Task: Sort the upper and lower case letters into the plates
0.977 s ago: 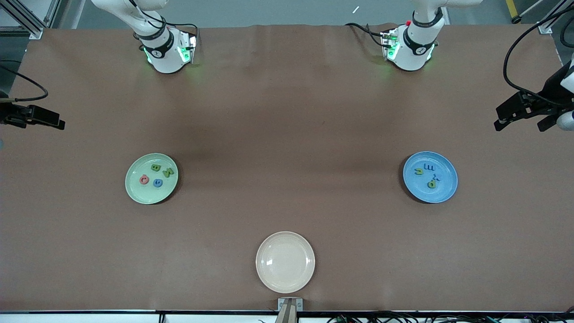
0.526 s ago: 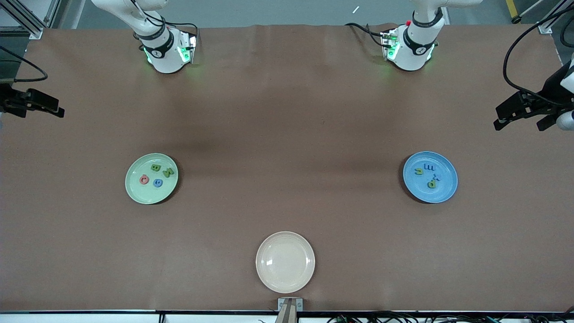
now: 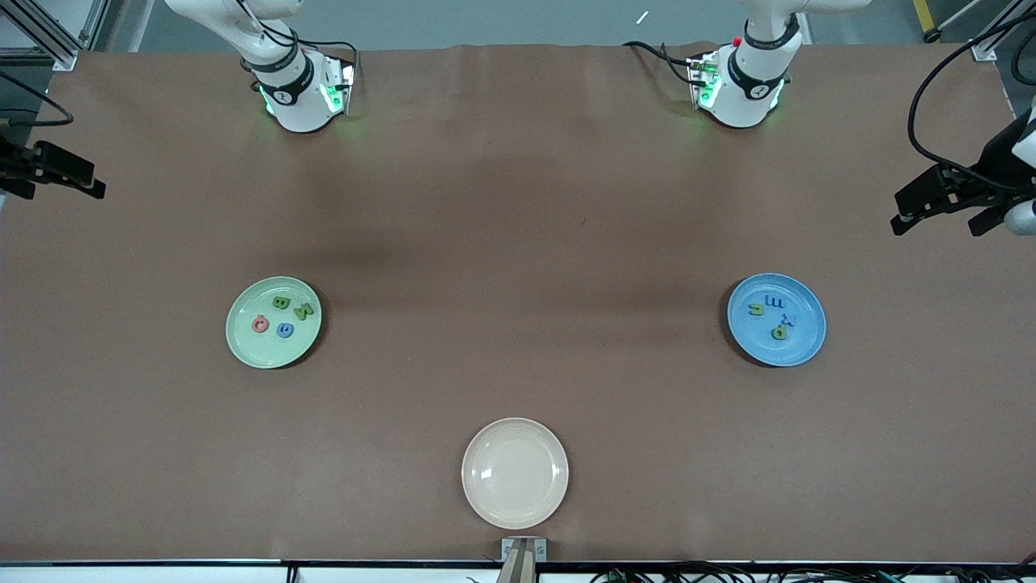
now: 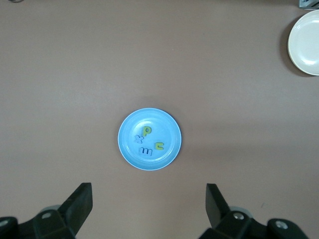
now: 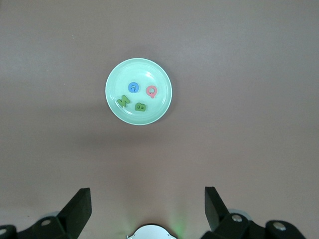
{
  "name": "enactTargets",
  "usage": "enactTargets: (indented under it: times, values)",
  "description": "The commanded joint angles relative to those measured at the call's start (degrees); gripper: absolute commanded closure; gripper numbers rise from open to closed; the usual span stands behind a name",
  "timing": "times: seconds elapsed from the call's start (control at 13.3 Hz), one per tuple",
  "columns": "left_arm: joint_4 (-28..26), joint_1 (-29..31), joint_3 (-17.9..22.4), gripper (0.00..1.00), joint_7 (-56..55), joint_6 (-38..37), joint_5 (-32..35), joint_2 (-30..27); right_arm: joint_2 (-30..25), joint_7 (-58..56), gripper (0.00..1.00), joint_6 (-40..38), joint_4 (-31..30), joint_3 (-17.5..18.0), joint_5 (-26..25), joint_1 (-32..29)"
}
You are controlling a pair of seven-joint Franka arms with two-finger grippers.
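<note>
At the lower centre of the front frame, a cream-white plate (image 3: pixel 515 474) sits bare on the brown desk (image 3: pixel 518 210), well apart from both sorting plates. The pale green plate (image 3: pixel 273 321) at centre-left carries four letters: green B (image 3: pixel 281 303), green letter (image 3: pixel 303 310), red letter (image 3: pixel 260 324), blue letter (image 3: pixel 284 329). The blue plate (image 3: pixel 776 319) at centre-right carries four more (image 3: pixel 774 317). The left gripper (image 3: pixel 947 201) at the right edge and the right gripper (image 3: pixel 50 170) at the left edge hang with fingers spread, empty, well apart from the plates.

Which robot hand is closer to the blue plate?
Left. The left end effector hangs open over the table's edge at its own end, near the blue plate. The right end effector is at the table's right-arm end.
</note>
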Motion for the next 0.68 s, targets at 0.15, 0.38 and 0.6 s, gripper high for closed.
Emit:
enactTargets:
  times: [0.15, 0.38, 0.6]
  values:
    - [0.8, 0.1, 0.2, 0.00, 0.3, -1.1, -0.9, -0.1, -2.9, -0.8, 0.00, 0.5, -2.0, 0.3, -0.7, -0.5]
    - [0.8, 0.1, 0.2, 0.00, 0.2, -1.1, -0.9, -0.1, -3.9, -0.8, 0.00, 1.9, -3.4, 0.3, -0.8, -0.6]
    - [0.8, 0.1, 0.2, 0.00, 0.2, -1.1, -0.9, -0.1, -3.8, -0.8, 0.00, 2.0, -3.4, 0.4, -0.8, -1.3]
